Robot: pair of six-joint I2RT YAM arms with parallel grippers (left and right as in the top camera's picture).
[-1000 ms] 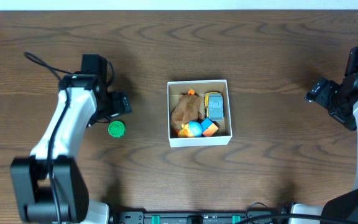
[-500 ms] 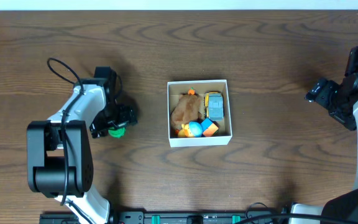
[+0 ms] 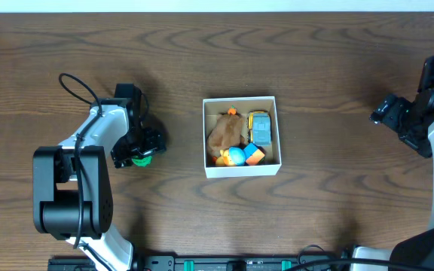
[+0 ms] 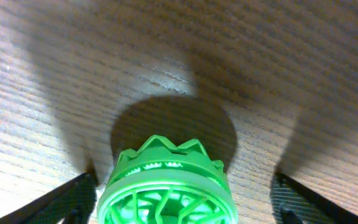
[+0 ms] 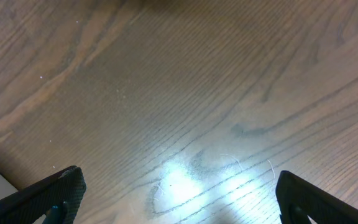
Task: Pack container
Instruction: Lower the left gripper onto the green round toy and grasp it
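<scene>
The container [image 3: 241, 171] is a square white box at the table's middle. It holds a brown plush toy [image 3: 222, 133], a yellow and grey toy car [image 3: 260, 128] and small blue and orange toys [image 3: 243, 155]. A green ribbed wheel-like toy [image 3: 143, 159] lies on the table left of the box. My left gripper [image 3: 136, 154] is open and low over it. In the left wrist view the green toy [image 4: 166, 193] sits between the fingers [image 4: 182, 208], with a gap on the right side. My right gripper [image 3: 386, 113] is open and empty at the far right, over bare wood [image 5: 179, 199].
The wooden table [image 3: 315, 53] stretches around the box. The left arm's black cable [image 3: 74, 81] loops above the arm. A dark rail [image 3: 239, 263] runs along the front edge.
Over the last second my left arm has swung down and over the green toy, which now sits between its fingers. The right arm has not moved.
</scene>
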